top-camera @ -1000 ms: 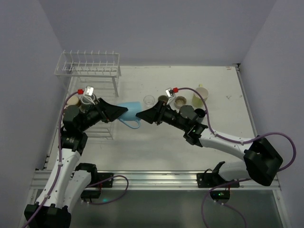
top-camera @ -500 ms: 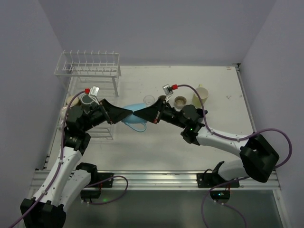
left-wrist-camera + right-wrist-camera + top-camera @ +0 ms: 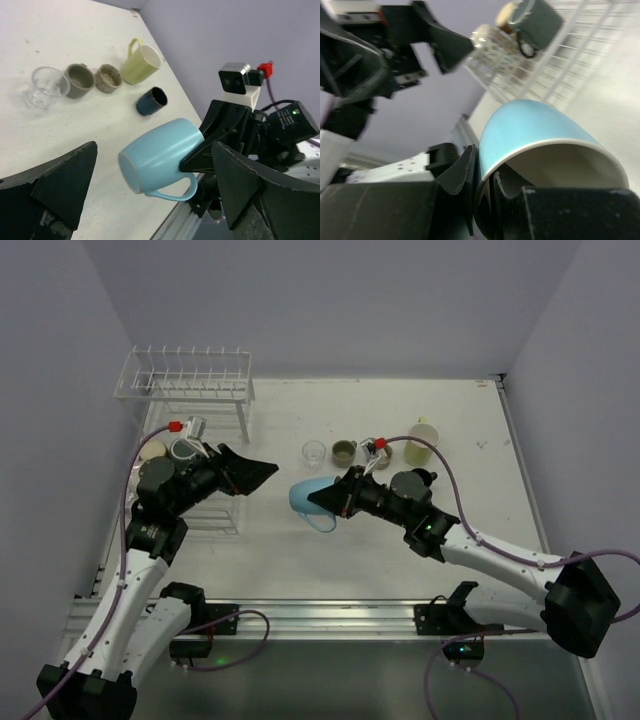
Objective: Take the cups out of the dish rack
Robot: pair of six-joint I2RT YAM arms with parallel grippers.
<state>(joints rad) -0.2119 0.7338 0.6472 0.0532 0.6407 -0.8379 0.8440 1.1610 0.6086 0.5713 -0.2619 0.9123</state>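
White table (image 3: 480, 490) | right pincer (image 3: 322, 502) clamped on light blue mug (image 3: 305, 494) rim, mug held above table | left pincer (image 3: 258, 472) spread apart, empty, near dish rack (image 3: 185, 380)

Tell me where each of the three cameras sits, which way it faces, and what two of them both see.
Top external: above and behind the bases, looking down on the table; left arm and right arm both show.
Left wrist: on the left arm, facing right toward the blue mug; its open fingers frame the bottom corners.
Right wrist: on the right arm, facing left toward the rack; its own fingers pinch the mug's rim.
Shared: both wrist views see the blue mug.
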